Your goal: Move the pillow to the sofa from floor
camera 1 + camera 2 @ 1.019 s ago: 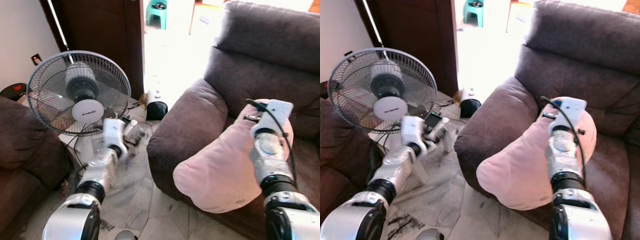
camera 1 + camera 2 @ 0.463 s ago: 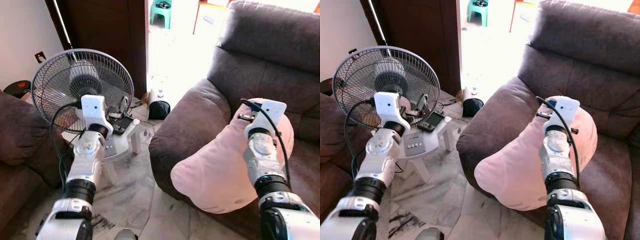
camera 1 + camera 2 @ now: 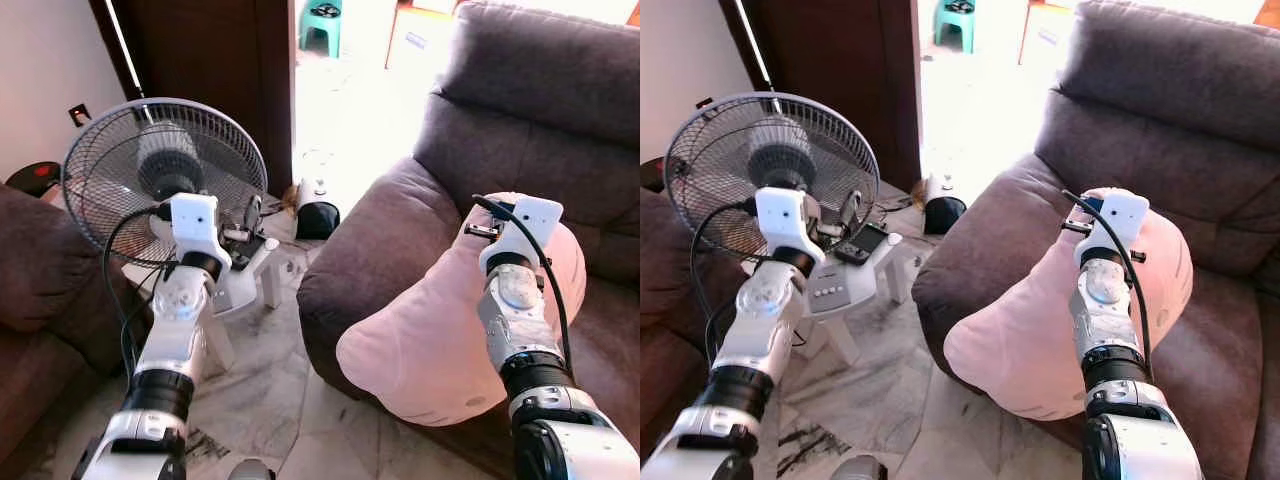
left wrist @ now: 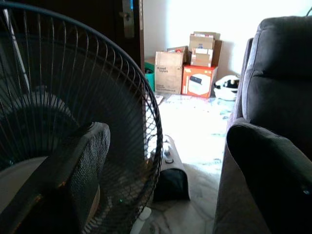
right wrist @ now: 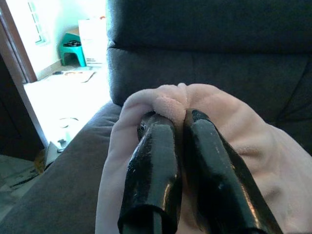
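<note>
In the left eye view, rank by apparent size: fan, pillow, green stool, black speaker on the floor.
1. Pillow and fan: look alike, unranked.
2. Black speaker.
3. Green stool: smallest, but farthest from the camera.

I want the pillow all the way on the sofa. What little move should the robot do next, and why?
Probably carry the pink pillow a bit further over the sofa seat before letting go. The right hand is pinching its top edge, and its lower end hangs past the seat front.

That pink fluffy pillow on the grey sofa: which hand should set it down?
The right hand: it already pinches the pink fluffy pillow over the grey sofa seat. The left hand is off by the standing fan.
</note>
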You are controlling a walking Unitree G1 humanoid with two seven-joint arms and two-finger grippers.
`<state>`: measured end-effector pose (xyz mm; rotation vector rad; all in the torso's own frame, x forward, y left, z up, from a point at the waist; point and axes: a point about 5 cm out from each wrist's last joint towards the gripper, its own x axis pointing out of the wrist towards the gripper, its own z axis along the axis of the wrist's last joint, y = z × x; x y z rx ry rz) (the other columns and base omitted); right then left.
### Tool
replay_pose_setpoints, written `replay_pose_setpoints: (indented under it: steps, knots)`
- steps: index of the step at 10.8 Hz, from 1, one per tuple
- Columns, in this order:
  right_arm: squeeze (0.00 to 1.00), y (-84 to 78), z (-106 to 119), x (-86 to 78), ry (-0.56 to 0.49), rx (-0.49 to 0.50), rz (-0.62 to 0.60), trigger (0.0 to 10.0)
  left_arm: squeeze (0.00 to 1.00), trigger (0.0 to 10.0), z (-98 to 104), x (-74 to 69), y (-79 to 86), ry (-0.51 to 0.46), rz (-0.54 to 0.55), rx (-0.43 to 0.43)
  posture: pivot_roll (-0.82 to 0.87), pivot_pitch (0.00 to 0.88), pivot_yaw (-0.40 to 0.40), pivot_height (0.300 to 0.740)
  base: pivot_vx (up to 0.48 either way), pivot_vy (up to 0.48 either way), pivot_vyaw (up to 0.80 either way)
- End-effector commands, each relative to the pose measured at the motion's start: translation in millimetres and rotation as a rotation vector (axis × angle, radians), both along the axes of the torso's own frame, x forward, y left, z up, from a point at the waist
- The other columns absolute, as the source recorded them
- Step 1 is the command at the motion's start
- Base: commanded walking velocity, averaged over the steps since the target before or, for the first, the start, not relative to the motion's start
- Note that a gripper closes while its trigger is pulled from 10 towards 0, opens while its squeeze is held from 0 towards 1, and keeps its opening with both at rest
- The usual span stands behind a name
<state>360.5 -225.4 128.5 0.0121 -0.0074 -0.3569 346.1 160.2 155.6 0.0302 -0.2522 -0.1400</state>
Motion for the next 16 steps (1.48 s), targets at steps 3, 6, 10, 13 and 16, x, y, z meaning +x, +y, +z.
replay_pose_setpoints:
  steps: [3, 6, 10, 13, 16]
  knots:
    - [0.00, -1.8, 2, -2.6, -0.025, 0.003, -0.014, 10.0, 0.00, 10.0, 0, -3.3, -3.6, 0.008, -0.014, 0.030, 0.09, 0.023, 0.008, 0.719, 0.000, 0.000, 0.00]
    - [0.00, -2.0, 2, -3.1, -0.023, -0.002, -0.014, 10.0, 0.00, 10.0, 2, -4.1, -3.8, 0.002, -0.009, 0.031, 0.09, 0.032, 0.007, 0.719, 0.080, 0.000, 0.00]
    - [0.00, 2.5, 1, -5.1, -0.039, 0.000, 0.001, 10.0, 0.00, 10.0, -2, -6.6, -8.7, 0.019, -0.027, 0.036, 0.09, 0.058, 0.005, 0.719, 0.244, 0.000, 0.00]
    - [0.00, 7.0, 1, -5.2, -0.048, 0.018, 0.011, 10.0, 0.00, 10.0, -2, -7.5, -10.7, 0.028, -0.066, 0.039, 0.10, 0.062, 0.002, 0.719, 0.245, 0.000, -0.46]
    - [0.00, 10.3, 0, -4.3, -0.041, 0.015, 0.017, 10.0, 0.00, 10.0, -2, -8.1, -12.2, 0.031, -0.074, 0.046, 0.10, 0.064, -0.001, 0.719, 0.245, 0.000, 0.00]
